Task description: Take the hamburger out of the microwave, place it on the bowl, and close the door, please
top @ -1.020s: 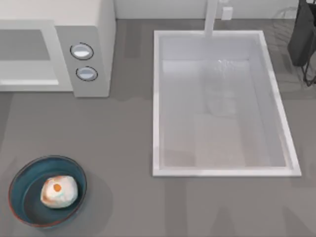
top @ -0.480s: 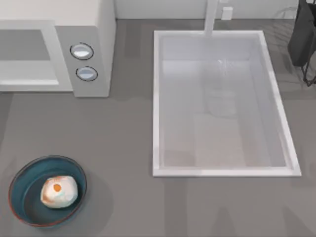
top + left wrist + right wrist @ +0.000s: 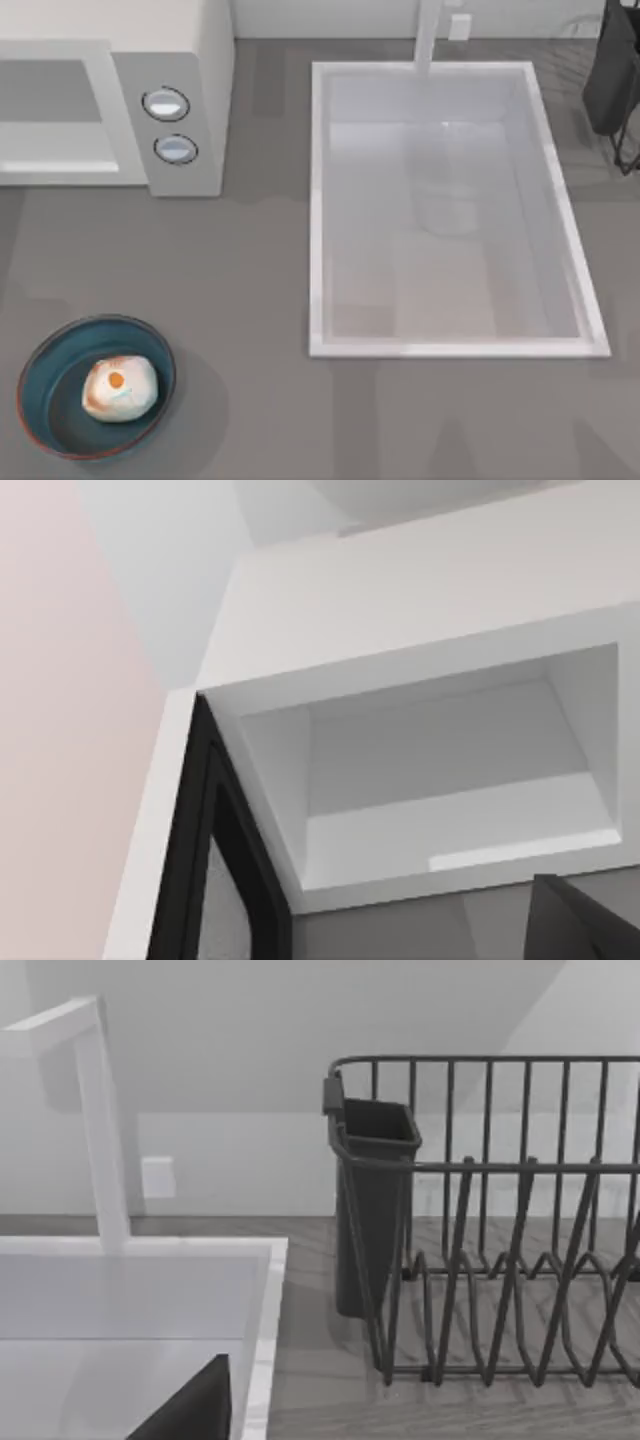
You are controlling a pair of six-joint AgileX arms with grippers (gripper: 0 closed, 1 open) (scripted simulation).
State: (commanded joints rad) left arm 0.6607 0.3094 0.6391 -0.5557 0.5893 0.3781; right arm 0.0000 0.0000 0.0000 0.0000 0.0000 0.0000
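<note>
A sink [image 3: 455,340] is being seen at three o'clock on the table, a dish rack [image 3: 500,1260] at one o'clock. The hamburger [image 3: 119,388] is resting in the bowl [image 3: 45,385] at seven o'clock. The microwave [image 3: 190,70], at ten o'clock, is being shown with its door [image 3: 210,880] open. How far either gripper's fingers are parted cannot be told.

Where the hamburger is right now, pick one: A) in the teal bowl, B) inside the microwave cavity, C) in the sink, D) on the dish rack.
A: in the top view the hamburger lies inside the bowl at the table's front left, and the microwave cavity in the left wrist view holds nothing.
</note>
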